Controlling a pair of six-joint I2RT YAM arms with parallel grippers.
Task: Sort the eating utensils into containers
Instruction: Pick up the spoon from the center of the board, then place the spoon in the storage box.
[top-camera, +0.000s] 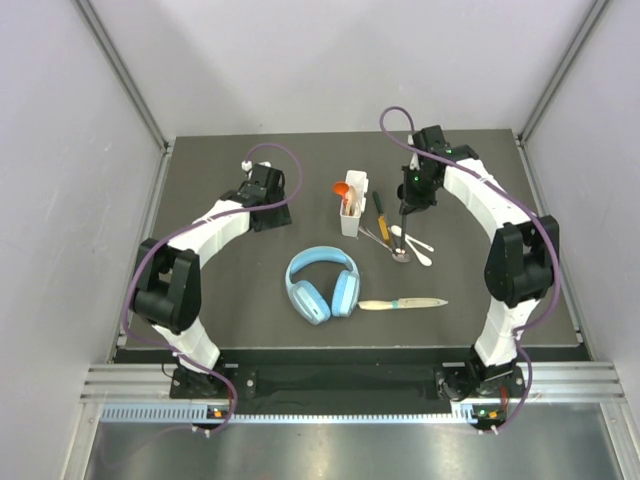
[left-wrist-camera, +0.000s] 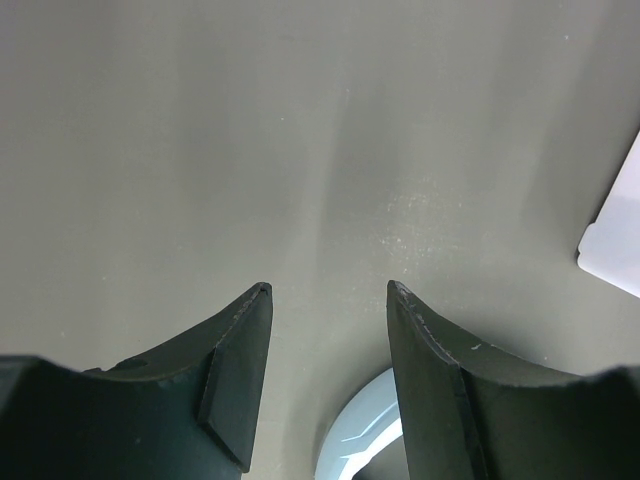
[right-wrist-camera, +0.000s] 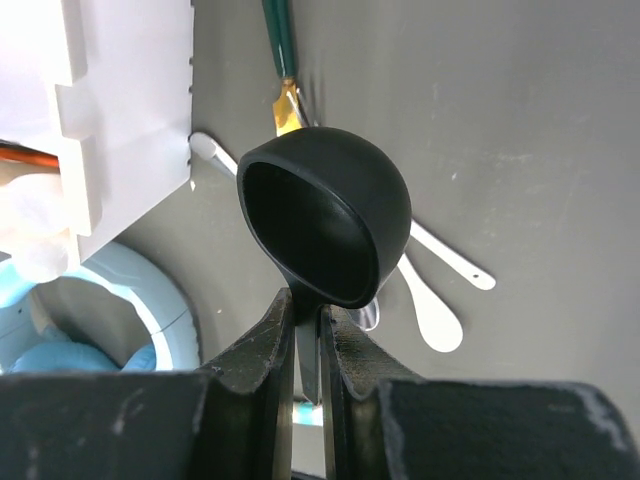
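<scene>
Black scoop spoon (right-wrist-camera: 325, 215), handle pinched in the right jaws, hangs near the white caddy (right-wrist-camera: 120, 120); left jaws gape empty.

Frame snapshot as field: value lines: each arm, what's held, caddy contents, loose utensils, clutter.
left fingers: open, empty, over bare table left of the caddy
right fingers: shut on black scoop spoon, gripped by its handle, right of the caddy
caddy: white, holds orange-red spoon at its far end
loose on table: white spoons, green-handled utensil, wooden-handled knife
clutter: light-blue headphones, just nearer than the caddy
</scene>
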